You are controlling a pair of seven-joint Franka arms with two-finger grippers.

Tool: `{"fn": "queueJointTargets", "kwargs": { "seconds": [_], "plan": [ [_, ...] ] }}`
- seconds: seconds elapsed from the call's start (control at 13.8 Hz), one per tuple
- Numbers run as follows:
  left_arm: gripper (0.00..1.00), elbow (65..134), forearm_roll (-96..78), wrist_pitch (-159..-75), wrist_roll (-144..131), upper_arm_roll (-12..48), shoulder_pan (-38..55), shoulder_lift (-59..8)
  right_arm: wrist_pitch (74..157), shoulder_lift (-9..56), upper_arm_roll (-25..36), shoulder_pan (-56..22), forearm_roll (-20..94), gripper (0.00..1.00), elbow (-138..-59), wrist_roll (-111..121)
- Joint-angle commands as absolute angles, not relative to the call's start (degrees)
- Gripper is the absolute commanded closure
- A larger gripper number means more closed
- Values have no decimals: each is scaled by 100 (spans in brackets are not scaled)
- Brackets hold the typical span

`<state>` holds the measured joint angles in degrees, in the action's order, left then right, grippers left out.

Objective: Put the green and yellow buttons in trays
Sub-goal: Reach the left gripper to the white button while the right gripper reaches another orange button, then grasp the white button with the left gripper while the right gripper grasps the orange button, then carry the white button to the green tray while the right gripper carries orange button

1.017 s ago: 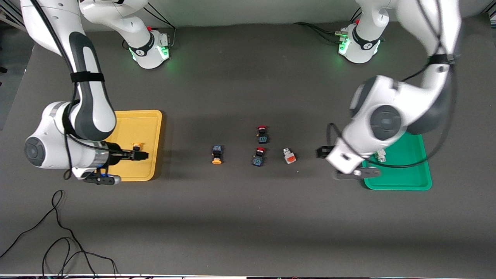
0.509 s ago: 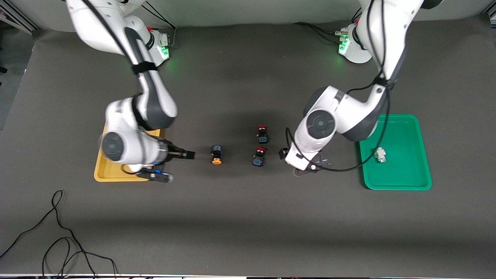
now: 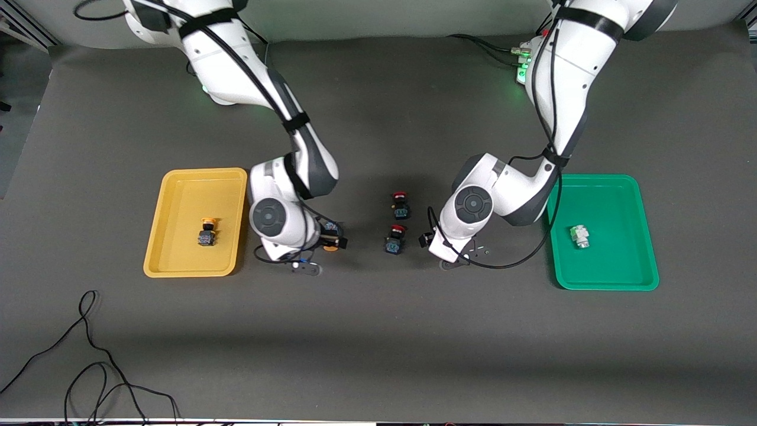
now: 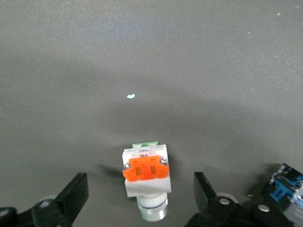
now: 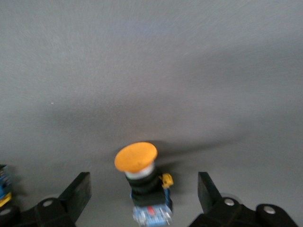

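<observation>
Left gripper (image 4: 137,198) open astride white button (image 4: 145,176); lettering unreadable.

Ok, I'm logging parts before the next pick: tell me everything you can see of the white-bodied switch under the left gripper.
The white-bodied switch lies on its side on the dark table mat, apart from the other buttons. It looks like plastic: a white block with an orange contact piece held by two screws, a green strip at one end and a silver collar at the other. The left gripper is over it, fingers open on either side, not touching it.

Probably a robotics lab, grey-matted table (image 3: 378,331), loose cables (image 3: 89,367), bolted arm bases (image 3: 535,74)
</observation>
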<state>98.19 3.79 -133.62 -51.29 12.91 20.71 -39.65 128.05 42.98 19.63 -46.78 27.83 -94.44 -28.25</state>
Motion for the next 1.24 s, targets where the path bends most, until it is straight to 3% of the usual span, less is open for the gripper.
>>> {"fn": "queueJointTargets", "kwargs": {
  "seconds": [0.0,0.07,0.15,0.22,0.29,0.44,0.58,0.8,1.16],
  "plan": [
    [31,9870,439,-13412,-5326,1204,2171,-3911,12902,4596,1899,-4676,2918,1,-9176,-2900],
    [44,9870,439,-13386,-5326,1204,2162,-3902,12902,4614,1898,-4728,2918,17,-9184,-2892],
    [57,9870,439,-13368,-5326,1204,2153,-3902,12902,4623,1898,-4763,2918,70,-9202,-2839],
    [68,9861,439,-13342,-5326,1195,2145,-3885,12902,4614,1898,-4764,2927,100,-9202,-2891],
    [73,9853,439,-13316,-5335,1195,2127,-3867,12894,4597,1907,-4764,2927,100,-9202,-2892],
    [75,9809,439,-13228,-5300,1187,2075,-3693,12876,4527,1933,-4755,2918,100,-9176,-2866],
    [77,9643,448,-12572,-5169,1187,1943,-3263,12702,4360,1977,-4685,2866,100,-9176,-2786],
    [79,9510,334,-11464,-4546,1239,1680,-2455,11816,3913,2161,-4422,2830,100,-9106,-2402],
    [83,9632,-43,-10277,-3010,1204,908,-1531,10013,3235,3364,-4333,2830,100,-9167,-882]
  ]
}}
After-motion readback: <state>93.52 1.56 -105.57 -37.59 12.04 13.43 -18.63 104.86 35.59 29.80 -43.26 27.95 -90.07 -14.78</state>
